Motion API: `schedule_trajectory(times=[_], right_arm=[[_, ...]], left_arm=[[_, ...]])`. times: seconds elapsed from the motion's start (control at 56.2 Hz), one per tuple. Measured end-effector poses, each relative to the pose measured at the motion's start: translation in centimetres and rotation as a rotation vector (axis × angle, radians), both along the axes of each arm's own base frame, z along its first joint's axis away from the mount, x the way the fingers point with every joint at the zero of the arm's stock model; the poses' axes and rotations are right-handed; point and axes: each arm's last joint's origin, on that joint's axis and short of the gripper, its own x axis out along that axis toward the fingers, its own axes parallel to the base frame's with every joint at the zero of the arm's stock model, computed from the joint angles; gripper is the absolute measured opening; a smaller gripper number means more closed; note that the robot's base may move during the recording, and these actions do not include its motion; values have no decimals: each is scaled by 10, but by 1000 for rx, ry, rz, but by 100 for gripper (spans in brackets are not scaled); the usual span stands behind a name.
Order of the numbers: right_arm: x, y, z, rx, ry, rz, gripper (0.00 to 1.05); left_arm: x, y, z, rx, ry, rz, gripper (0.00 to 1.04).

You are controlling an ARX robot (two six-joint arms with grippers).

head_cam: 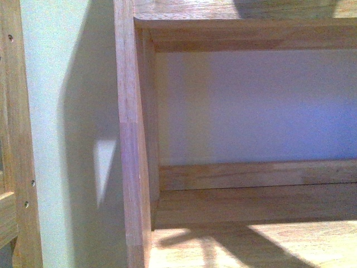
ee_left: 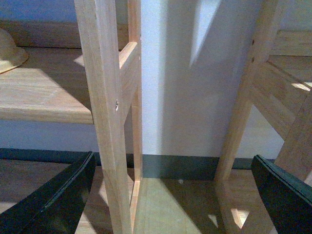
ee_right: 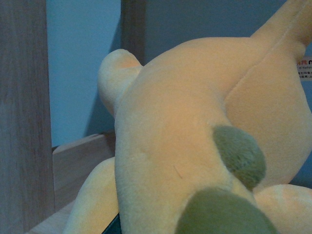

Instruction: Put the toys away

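The plush animal (ee_right: 185, 136) fills the right wrist view: soft orange-yellow body with dark rounded patches and a small white label at one edge. My right gripper is shut on it, and its fingers are hidden behind the plush. The toy does not show in the front view or the left wrist view. My left gripper (ee_left: 170, 195) is open and empty; its two dark fingers (ee_left: 58, 200) stand wide apart, facing a wooden shelf post (ee_left: 105, 112) and the floor by the wall. Neither arm shows in the front view.
The front view shows a wooden shelf compartment (head_cam: 251, 201) with a pale back wall and an upright side panel (head_cam: 131, 139). A second wooden frame (ee_left: 258, 97) stands beside the gap at the wall. A pale rounded object (ee_left: 9, 48) lies on a shelf board.
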Motion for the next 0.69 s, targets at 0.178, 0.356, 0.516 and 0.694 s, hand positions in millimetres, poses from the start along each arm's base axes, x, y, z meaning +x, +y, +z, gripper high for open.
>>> schedule_trajectory(times=[0.178,0.356,0.516,0.694], right_arm=[[16,6,14,99,49,72,17],[24,14,23,148,84,136,17],[33,17,30,222,131,187,17],[48,14,29,288,192,204,17]], left_arm=[[0,0,0,0,0,0,99],[0,0,0,0,0,0,99],[0,0,0,0,0,0,99],[0,0,0,0,0,0,99]])
